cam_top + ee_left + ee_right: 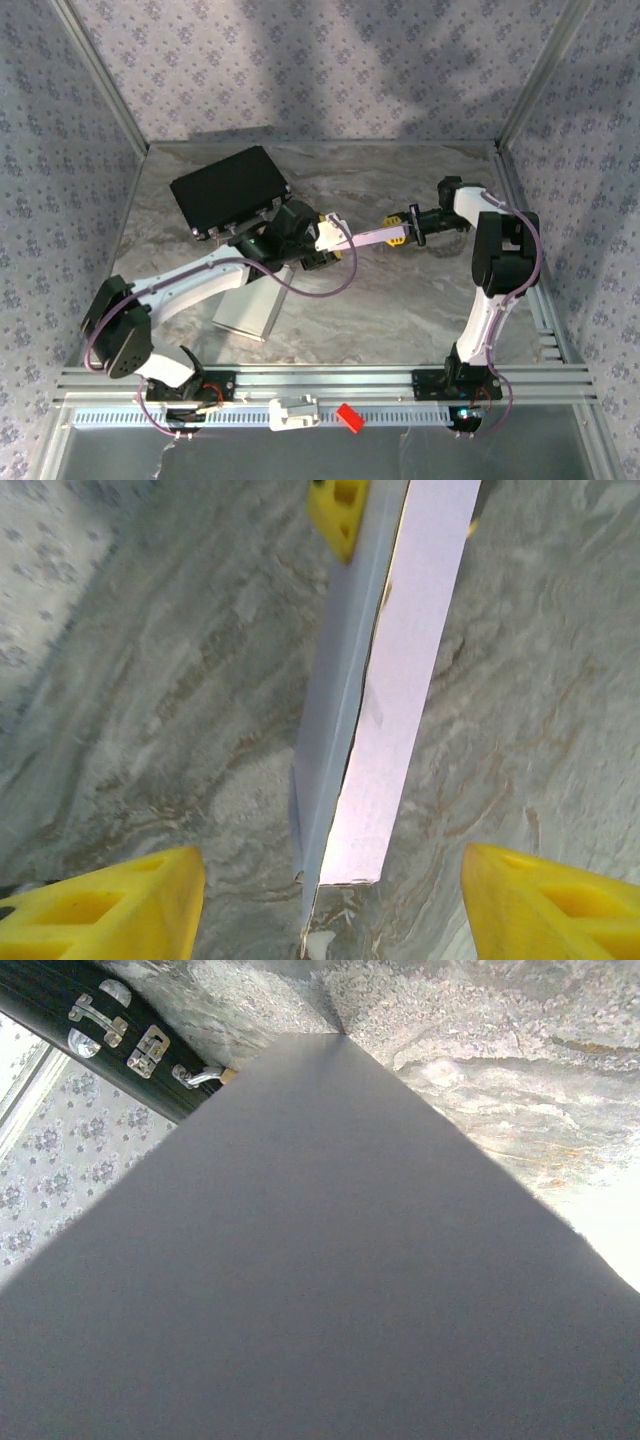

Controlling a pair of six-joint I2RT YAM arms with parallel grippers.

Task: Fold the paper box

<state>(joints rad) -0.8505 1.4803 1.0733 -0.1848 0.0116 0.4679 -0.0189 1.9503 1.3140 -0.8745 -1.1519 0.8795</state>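
The paper box (365, 238) is a flattened pale pink-white sleeve held level above the marble table (400, 310), between the two arms. My right gripper (397, 236) is shut on its right end; one of its yellow fingers (340, 510) presses against the box at the top of the left wrist view. My left gripper (335, 246) is at the box's left end and stands open. In the left wrist view its yellow fingers (120, 905) sit well apart on either side of the box's end (400, 700), touching nothing. The box (320, 1260) covers the right wrist camera and hides that gripper's fingers.
A black latched case (230, 188) lies at the back left, and its edge (90, 1010) shows in the right wrist view. A grey-white block (248, 308) sits on the table under the left arm. Patterned walls close in the table on three sides.
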